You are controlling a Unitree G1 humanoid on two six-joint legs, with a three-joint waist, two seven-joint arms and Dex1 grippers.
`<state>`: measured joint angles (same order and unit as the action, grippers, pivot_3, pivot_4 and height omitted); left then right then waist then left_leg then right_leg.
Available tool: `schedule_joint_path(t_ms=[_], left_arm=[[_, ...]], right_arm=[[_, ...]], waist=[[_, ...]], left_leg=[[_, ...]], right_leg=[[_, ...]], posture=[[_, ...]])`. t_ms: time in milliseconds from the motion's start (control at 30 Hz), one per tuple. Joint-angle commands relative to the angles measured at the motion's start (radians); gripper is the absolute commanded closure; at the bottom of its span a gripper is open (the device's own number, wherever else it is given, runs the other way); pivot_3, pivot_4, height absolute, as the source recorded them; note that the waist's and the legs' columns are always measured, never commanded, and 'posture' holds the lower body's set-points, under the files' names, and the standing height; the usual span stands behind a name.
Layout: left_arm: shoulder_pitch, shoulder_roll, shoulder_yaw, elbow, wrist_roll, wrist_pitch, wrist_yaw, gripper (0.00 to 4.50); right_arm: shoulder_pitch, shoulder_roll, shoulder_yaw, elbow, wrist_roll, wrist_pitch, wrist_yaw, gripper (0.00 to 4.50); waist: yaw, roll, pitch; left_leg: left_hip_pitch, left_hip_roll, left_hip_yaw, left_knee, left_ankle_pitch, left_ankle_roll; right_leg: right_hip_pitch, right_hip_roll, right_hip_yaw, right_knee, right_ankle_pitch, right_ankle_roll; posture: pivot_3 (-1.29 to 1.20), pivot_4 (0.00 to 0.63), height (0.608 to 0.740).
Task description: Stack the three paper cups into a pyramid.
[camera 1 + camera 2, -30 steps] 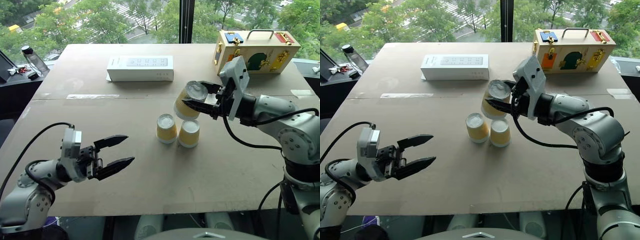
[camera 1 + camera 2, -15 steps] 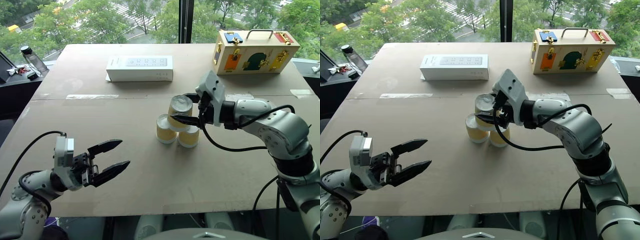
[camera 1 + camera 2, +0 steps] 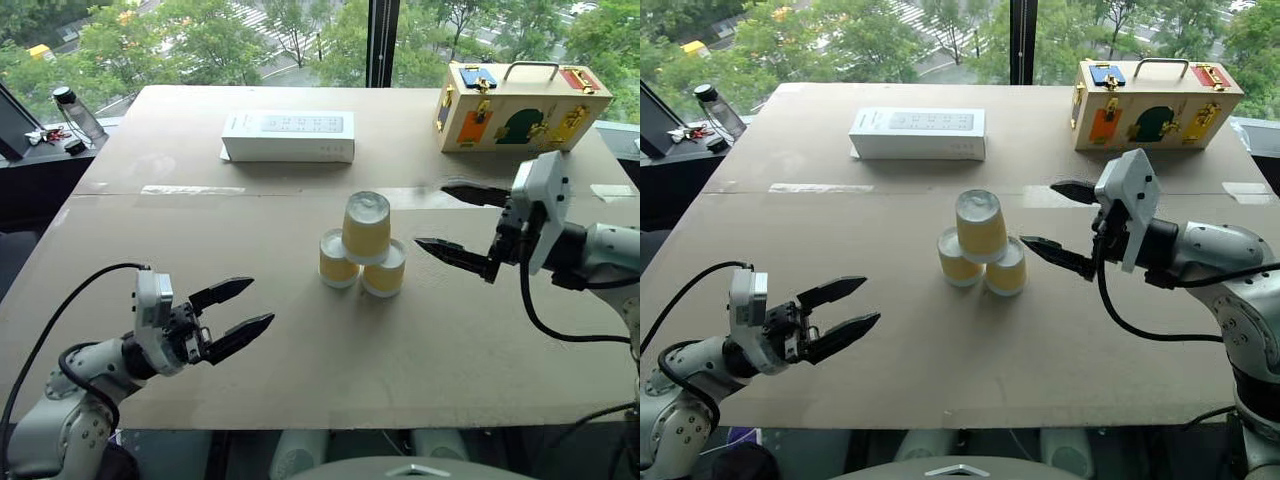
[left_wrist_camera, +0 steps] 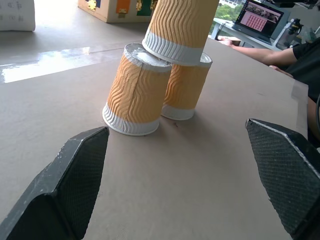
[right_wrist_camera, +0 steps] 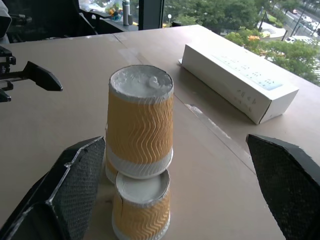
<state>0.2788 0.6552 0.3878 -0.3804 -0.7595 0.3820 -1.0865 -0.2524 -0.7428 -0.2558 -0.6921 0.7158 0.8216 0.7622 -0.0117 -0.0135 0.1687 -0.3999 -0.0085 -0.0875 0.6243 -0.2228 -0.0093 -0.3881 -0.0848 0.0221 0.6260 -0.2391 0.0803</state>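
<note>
Nearest the table's [image 3: 330, 360] front edge, the left pincer [image 3: 238, 311] hovers with black fingers spread, holding nothing. Mid-table, two upturned yellow-tan ribbed paper cups [image 3: 338, 259] [image 3: 384, 268] stand touching, white bases up; the third ribbed cup [image 3: 366, 228] now sits across both, released. Just beside the stack, the right pincer [image 3: 460, 224] has drawn away, fingers wide apart. Farther back lie a white rectangular box [image 3: 288, 136] and a colourful wooden latch box [image 3: 523, 106].

Mid-table, two paper cups [image 3: 361, 269] stand upside down side by side, with a third cup [image 3: 366, 227] upside down atop them. At their three o'clock the right gripper [image 3: 462, 226] gapes empty; at seven o'clock the left gripper [image 3: 244, 312] hovers with fingers parted.
</note>
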Motion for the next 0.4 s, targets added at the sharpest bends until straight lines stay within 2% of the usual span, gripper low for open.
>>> schedule_joint_path(t_ms=[33,100,200,267,400], left_arm=[[0.008,0.013,0.017,0.038,0.048,-0.029,0.017,0.0],[0.008,0.022,0.027,0.091,0.087,-0.051,0.024,0.0],[0.021,0.035,0.038,0.144,0.114,-0.074,0.007,0.0],[0.025,0.039,0.033,0.164,0.123,-0.084,-0.005,0.0],[-0.005,0.032,0.024,0.187,0.14,-0.116,-0.001,0.0]], right_arm=[[0.243,0.005,-0.204,-0.088,0.019,-0.071,0.058,0.05],[0.421,0.03,-0.279,-0.101,-0.013,-0.13,0.093,0.05],[0.643,0.075,-0.325,-0.09,-0.09,-0.253,0.146,0.05],[0.734,0.109,-0.317,-0.062,-0.135,-0.336,0.162,0.05],[0.802,0.146,-0.269,-0.018,-0.197,-0.446,0.168,0.05]], waist=[[0.002,-0.001,0.0],[0.003,0.0,0.0],[-0.002,-0.001,-0.001],[-0.005,-0.002,-0.001],[-0.003,-0.004,-0.003]], left_leg=[[0.0,0.001,-0.001,0.0,0.0,0.0],[0.001,0.0,0.0,0.0,0.0,0.0],[0.001,0.001,0.0,0.001,0.0,0.0],[0.002,0.002,0.001,0.002,0.0,0.0],[0.003,0.004,0.002,0.004,0.0,0.0]], right_leg=[[0.001,0.0,-0.001,0.0,-0.001,-0.001],[0.001,0.0,0.0,0.0,-0.001,-0.001],[0.002,0.001,0.0,0.001,-0.001,-0.001],[0.002,0.001,0.0,0.0,-0.002,0.001],[0.002,0.0,0.0,0.001,-0.003,0.003]], posture=[[0.0,0.15,0.74],[0.0,0.15,0.74],[0.0,0.15,0.74],[0.0,0.15,0.74],[0.0,0.15,0.74]])
